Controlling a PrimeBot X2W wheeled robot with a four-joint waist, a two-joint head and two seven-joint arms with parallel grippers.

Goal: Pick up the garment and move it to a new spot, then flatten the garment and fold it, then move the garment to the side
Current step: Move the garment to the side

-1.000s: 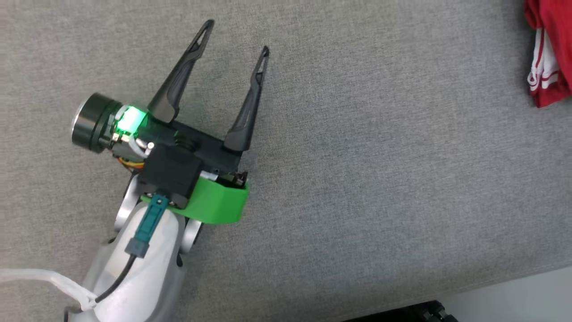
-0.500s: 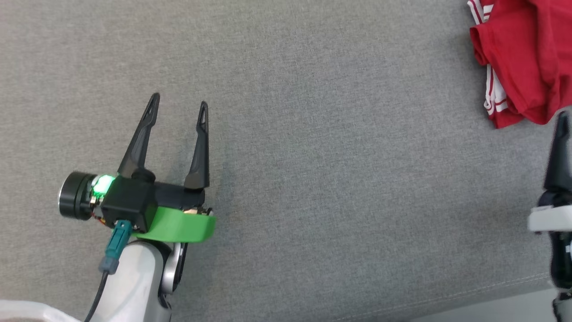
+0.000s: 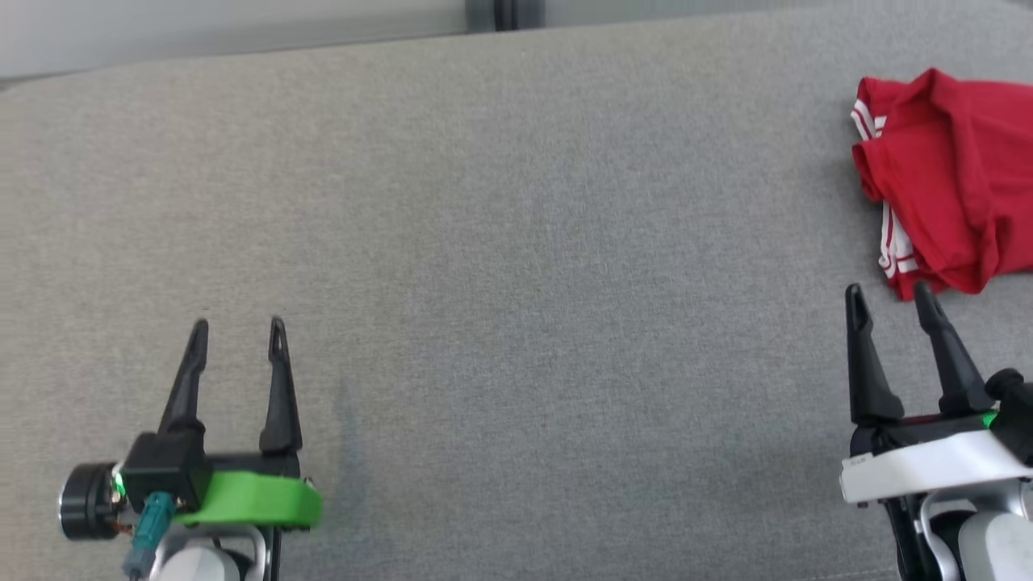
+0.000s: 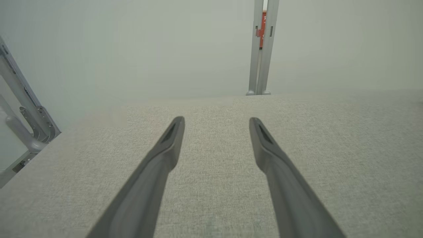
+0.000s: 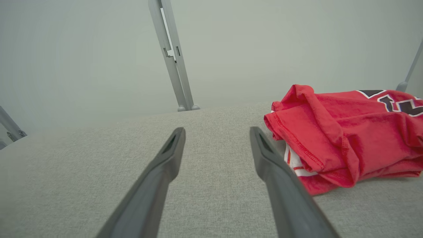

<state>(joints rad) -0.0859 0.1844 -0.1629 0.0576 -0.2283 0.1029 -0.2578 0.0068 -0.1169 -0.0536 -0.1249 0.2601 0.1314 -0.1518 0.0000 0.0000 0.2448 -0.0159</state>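
Note:
A red garment [image 3: 948,181] with white stripes lies folded in a rough heap at the far right of the grey table [image 3: 516,266]; in the right wrist view the garment [image 5: 343,138] sits just right of my fingers, dark lettering showing on top. My right gripper [image 3: 888,292] stands open and empty at the lower right, its tips just short of the garment's near edge. At the lower left my left gripper [image 3: 238,324] is open with nothing between its fingers, far from the garment. My left gripper [image 4: 216,119] points over bare cloth in its own view.
The table's far edge [image 3: 242,50] meets a pale wall with a grey metal post [image 3: 504,12] behind it. A metal frame [image 4: 26,112] stands off the table's left corner. Bare grey cloth stretches between the two grippers.
The head camera has swung, so the whole scene shifted. My right gripper has come into view at the lower right. My left gripper now points straight up the view at the lower left.

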